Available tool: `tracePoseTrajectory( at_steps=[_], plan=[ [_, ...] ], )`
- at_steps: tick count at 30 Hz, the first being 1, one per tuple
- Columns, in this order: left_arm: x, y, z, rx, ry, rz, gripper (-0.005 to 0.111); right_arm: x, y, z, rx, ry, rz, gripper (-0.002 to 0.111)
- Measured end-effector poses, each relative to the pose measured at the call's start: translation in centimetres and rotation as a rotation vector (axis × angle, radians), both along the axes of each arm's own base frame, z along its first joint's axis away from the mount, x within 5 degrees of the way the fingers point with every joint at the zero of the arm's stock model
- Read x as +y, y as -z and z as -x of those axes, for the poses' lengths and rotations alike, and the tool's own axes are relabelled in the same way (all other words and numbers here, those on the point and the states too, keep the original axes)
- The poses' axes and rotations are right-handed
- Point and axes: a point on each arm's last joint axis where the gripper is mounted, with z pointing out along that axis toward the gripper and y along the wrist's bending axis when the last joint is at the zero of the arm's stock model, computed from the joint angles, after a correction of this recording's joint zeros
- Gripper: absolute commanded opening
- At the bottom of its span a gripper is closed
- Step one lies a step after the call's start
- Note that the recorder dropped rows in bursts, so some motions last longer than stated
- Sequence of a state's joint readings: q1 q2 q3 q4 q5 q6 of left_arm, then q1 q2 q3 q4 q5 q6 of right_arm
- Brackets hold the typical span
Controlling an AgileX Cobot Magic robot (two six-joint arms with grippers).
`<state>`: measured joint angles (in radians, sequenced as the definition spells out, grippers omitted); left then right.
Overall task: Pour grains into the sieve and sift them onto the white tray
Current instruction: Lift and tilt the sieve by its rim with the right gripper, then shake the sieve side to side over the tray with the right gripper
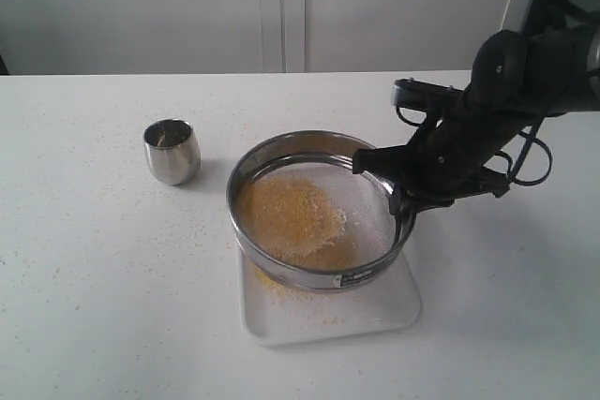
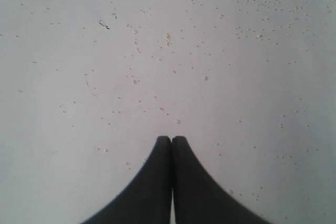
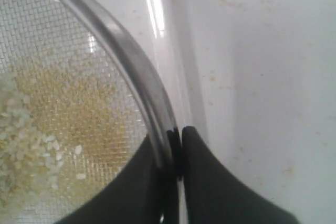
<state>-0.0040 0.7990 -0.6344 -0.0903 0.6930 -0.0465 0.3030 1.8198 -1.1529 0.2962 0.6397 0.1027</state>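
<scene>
The sieve is a wide steel ring with a mesh bottom, held above the white tray. Yellow grains lie piled on its mesh, toward the left side, and some yellow powder has fallen on the tray under it. My right gripper is shut on the sieve's right rim. In the right wrist view the rim runs between the black fingers, with grains on the mesh beside them. My left gripper is shut and empty over bare table; it is out of the exterior view.
A small steel cup stands upright on the table left of the sieve. Stray granules speckle the white tabletop. A white wall rises behind the table's far edge.
</scene>
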Motion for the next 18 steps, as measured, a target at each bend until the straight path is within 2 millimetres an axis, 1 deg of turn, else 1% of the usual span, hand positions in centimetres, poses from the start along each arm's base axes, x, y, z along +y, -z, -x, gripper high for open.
tracePoseTrajectory(
  at_steps=[2, 4, 6, 7, 10, 12, 15, 16, 18],
  plan=[
    [0.0, 0.0, 0.0, 0.0, 0.0, 0.0, 0.0, -0.6, 0.0, 0.0, 0.005, 0.016, 0.034, 0.0],
    [0.0, 0.0, 0.0, 0.0, 0.0, 0.0, 0.0, -1.7, 0.0, -0.3, 0.021, 0.114, 0.034, 0.0],
    [0.0, 0.0, 0.0, 0.0, 0.0, 0.0, 0.0, -2.0, -0.1, -0.6, 0.008, 0.146, 0.023, 0.0],
    [0.0, 0.0, 0.0, 0.0, 0.0, 0.0, 0.0, -1.8, -0.2, -0.6, 0.001, 0.134, 0.017, 0.0],
    [0.0, 0.0, 0.0, 0.0, 0.0, 0.0, 0.0, -0.2, -0.3, -0.1, -0.014, 0.042, 0.018, 0.0],
    [0.0, 0.0, 0.0, 0.0, 0.0, 0.0, 0.0, -0.1, -0.3, 0.0, -0.014, 0.048, 0.031, 0.0],
    [0.0, 0.0, 0.0, -0.002, 0.0, 0.0, 0.0, -2.0, -0.3, -0.6, -0.004, 0.166, 0.027, 0.0],
    [0.0, 0.0, 0.0, -0.002, 0.0, 0.0, 0.0, -2.4, -0.3, -0.7, -0.003, 0.181, 0.026, 0.0],
    [0.0, 0.0, 0.0, -0.002, 0.0, 0.0, 0.0, -2.2, -0.3, -0.6, 0.002, 0.158, 0.021, 0.0]
  ],
)
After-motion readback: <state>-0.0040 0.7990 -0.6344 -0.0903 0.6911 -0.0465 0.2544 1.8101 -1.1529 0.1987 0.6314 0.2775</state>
